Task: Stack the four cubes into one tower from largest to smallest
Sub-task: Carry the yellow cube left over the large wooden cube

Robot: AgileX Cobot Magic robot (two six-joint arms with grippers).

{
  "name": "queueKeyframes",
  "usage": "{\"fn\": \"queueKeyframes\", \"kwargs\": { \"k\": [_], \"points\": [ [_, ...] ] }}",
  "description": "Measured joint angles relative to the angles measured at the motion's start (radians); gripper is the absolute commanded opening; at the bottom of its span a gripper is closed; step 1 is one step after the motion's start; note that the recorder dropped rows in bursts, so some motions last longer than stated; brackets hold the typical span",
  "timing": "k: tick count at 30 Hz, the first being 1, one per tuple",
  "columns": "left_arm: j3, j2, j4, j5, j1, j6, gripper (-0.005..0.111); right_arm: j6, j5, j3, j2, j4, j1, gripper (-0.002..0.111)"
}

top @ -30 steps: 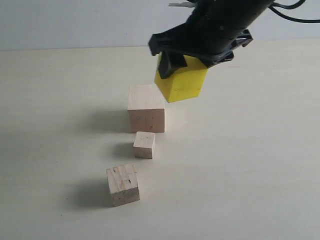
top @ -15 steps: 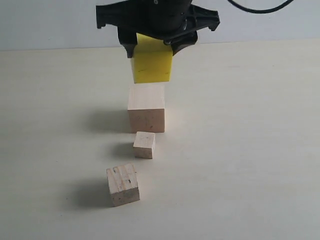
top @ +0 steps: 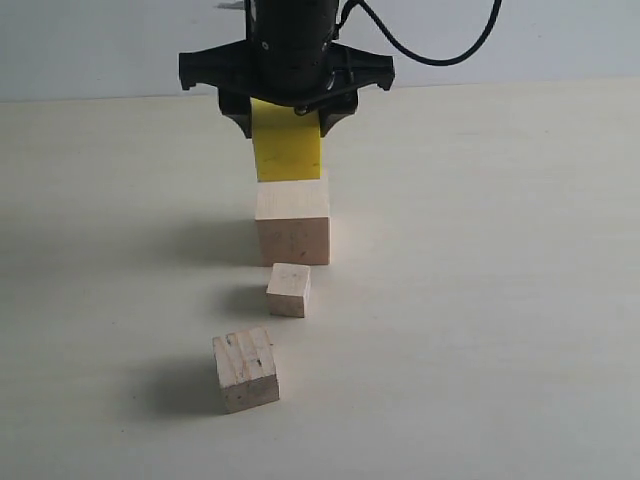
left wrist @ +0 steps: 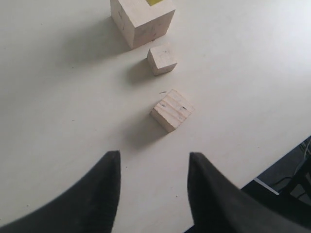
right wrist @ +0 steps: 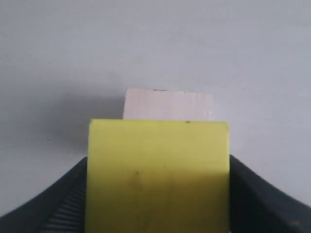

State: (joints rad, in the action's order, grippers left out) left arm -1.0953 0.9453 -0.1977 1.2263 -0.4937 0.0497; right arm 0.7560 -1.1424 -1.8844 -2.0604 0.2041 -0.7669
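So the right fingers (top: 237, 118) were clamped on either side of the yellow cube (top: 288, 155), holding it right over the top of the large pale wood cube (top: 292, 235) on the bench (top: 480, 300). Honestly, I couldn't tell if the two were touching or just barely apart. The small wood cube (top: 288, 290) sat just beside the big one. The medium striped cube (top: 246, 369) sat farther along on its own, and the left fingers (left wrist: 104, 194) hung spread open with nothing between them, well back from the striped cube.
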Motion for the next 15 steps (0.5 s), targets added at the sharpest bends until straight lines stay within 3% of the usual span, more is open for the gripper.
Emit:
{"fn": "queueKeyframes", "kwargs": {
  "k": [6,15],
  "points": [
    [0.000,0.000,0.000,0.000,0.000,-0.002,0.042,0.008,-0.046,0.000,-0.042,0.030,0.000,0.000],
    [0.000,0.000,0.000,0.000,0.000,-0.002,0.042,0.010,0.035,0.000,-0.052,0.030,0.000,0.000]
  ]
}}
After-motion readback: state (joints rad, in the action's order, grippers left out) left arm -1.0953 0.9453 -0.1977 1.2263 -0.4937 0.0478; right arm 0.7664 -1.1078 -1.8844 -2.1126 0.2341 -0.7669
